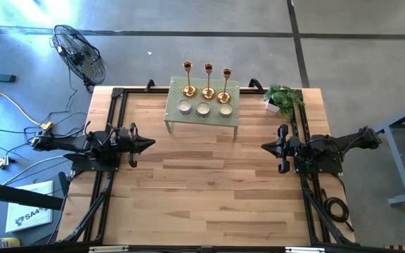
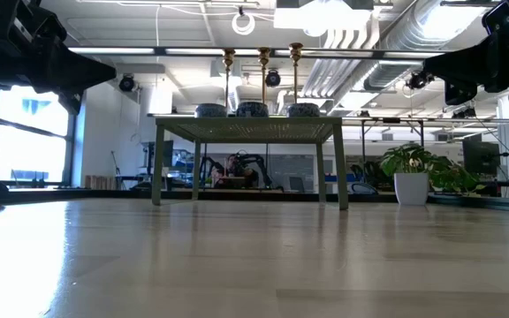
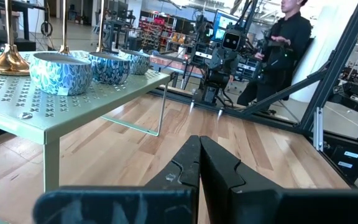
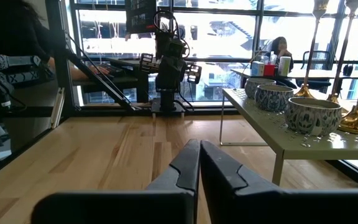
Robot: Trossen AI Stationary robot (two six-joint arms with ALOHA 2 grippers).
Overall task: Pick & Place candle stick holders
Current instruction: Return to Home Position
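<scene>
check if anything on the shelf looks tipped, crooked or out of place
Nothing stands out. The three candlesticks stand upright in a row at the back of the shelf, three blue candles lined up in front. The left gripper and right gripper sit shut, away from it.

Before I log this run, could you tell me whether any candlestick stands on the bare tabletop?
No, all three candlesticks stand on the green shelf, behind the candles.
</scene>
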